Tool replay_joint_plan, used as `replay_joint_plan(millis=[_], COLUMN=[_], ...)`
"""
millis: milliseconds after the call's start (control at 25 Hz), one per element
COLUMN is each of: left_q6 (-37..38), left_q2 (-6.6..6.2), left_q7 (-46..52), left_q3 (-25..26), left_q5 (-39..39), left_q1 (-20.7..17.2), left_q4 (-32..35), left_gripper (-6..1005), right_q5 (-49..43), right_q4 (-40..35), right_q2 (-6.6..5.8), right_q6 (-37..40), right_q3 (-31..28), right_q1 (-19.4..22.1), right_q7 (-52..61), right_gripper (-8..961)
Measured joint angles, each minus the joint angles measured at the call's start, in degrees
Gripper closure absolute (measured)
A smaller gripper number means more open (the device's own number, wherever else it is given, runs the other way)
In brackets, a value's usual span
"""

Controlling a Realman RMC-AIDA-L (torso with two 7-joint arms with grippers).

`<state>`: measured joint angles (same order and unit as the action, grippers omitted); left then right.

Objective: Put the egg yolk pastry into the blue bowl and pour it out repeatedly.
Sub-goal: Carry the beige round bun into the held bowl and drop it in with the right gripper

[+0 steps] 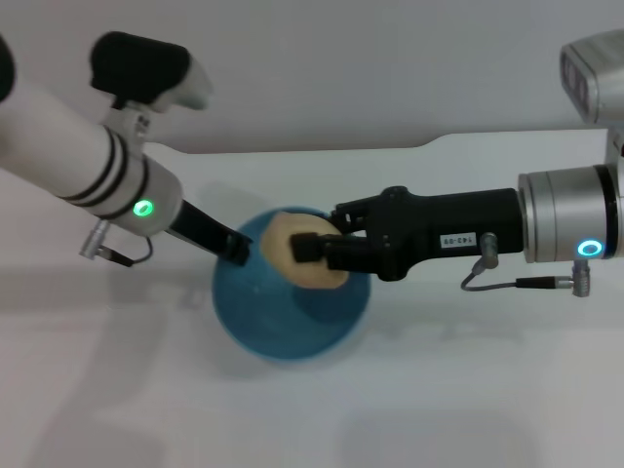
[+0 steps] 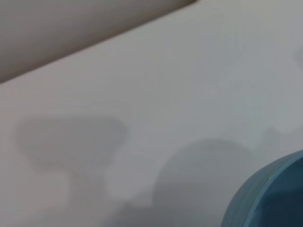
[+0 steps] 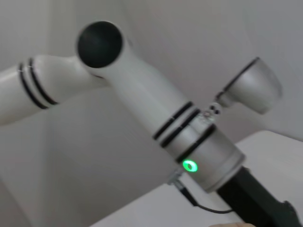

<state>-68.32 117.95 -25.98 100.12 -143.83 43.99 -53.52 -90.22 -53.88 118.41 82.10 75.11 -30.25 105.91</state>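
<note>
The blue bowl (image 1: 289, 297) sits on the white table in the middle of the head view. Its rim also shows in the left wrist view (image 2: 270, 196). My left gripper (image 1: 234, 248) is shut on the bowl's left rim. My right gripper (image 1: 314, 256) is shut on the egg yolk pastry (image 1: 292, 255), a pale tan dough ball, and holds it over the bowl's far side, well above the rim. The right wrist view shows my left arm (image 3: 156, 118).
The white table (image 1: 468, 390) spreads all around the bowl. Its far edge runs along a grey wall (image 1: 341, 68) behind both arms.
</note>
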Motion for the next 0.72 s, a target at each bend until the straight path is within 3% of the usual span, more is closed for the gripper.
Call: replay_joint_plan(millis=[240,640,720], left_q6=[-2.28,-3.9,-4.05], left_q2=[0.35,0.3,0.28], left_q7=[3.97,4.73,4.74], left_q3=[-5.85,-6.87,-6.95], left_q5=[1.06,2.23,2.24], left_q1=[-0.2,-0.05,0.11], left_q4=[-4.81,-7.59,-7.65], left_gripper=[985,986,986], right_q5=[-3.71,-11.06,-13.54], right_q4=[2.01,2.49,2.15], right_q2=[-0.02,0.03,-0.12], right_q6=[-2.73,-4.8,-4.47], right_q3=[-0.45,-1.67,-2.17], right_q1=[0.09,0.35,-0.18], right_q7=[0.39,5.4,7.25], right_gripper=[745,778,730])
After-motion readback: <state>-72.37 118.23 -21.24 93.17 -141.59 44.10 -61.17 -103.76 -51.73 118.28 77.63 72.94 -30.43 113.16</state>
